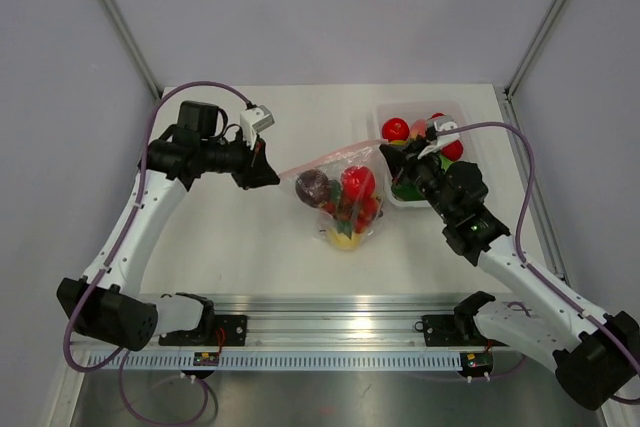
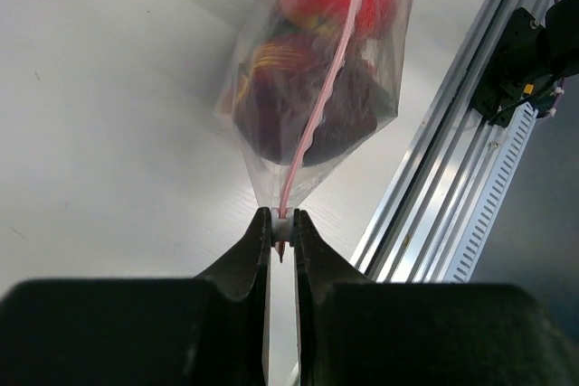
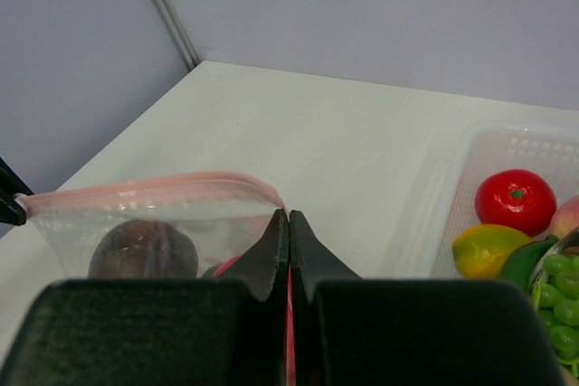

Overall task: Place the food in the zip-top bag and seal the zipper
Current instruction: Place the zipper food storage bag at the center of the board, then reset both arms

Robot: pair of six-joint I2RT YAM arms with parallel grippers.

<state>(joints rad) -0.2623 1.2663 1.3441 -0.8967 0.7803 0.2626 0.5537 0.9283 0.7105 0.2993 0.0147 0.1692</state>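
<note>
Table point(image 1: 240, 257) w/ white basket tray point(image 1: 383, 119) at far right, more toy produce in it. Zip-top bag point(image 1: 340, 202) hangs over mid-table btwn the arms, belly held off the surface, mouth edge lifted & stretched taut, prob. so both lips line up for sealing. Food point(image 1: 357, 183) inside it: red, dark purple & yellow pcs, sunk low, clear of the mouth. Zipper point(image 3: 154, 189) runs pink along the top edge. Left gripper point(image 2: 282, 221) is nearly closed, pinching the zipper's one end; right gripper point(image 3: 288, 216) is fully closed on the other end, anchoring it.
</note>
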